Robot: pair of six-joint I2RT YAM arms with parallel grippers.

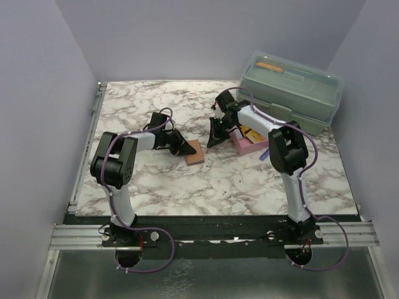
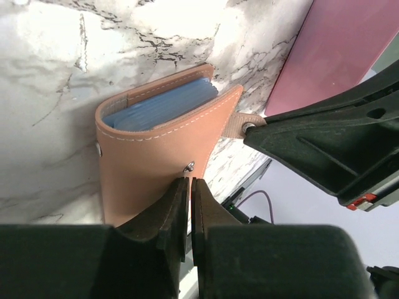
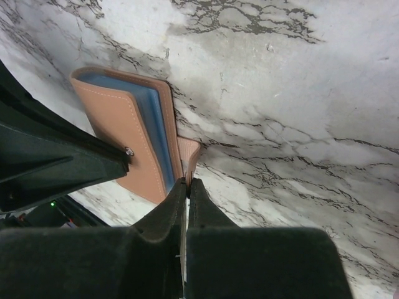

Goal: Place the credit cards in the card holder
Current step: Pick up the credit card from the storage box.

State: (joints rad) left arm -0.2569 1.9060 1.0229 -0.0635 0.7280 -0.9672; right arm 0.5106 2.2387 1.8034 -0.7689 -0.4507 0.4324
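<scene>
The card holder (image 1: 196,152) is a tan-brown folded wallet lying on the marble table between the two grippers. In the left wrist view it (image 2: 156,156) shows blue layers between its covers. My left gripper (image 1: 185,149) is shut, its tips (image 2: 189,182) pressing on the top cover beside the snap. My right gripper (image 1: 211,142) is shut on the holder's strap tab (image 3: 190,152), which sits between its tips (image 3: 187,180). A yellow-orange credit card (image 1: 252,134) lies in the pink tray (image 1: 243,147). Other cards are hidden by the right arm.
A large grey-green toolbox (image 1: 292,92) stands at the back right, right behind the pink tray. The tray also shows in the left wrist view (image 2: 336,56), close to the holder. A rail (image 1: 84,146) runs along the table's left edge.
</scene>
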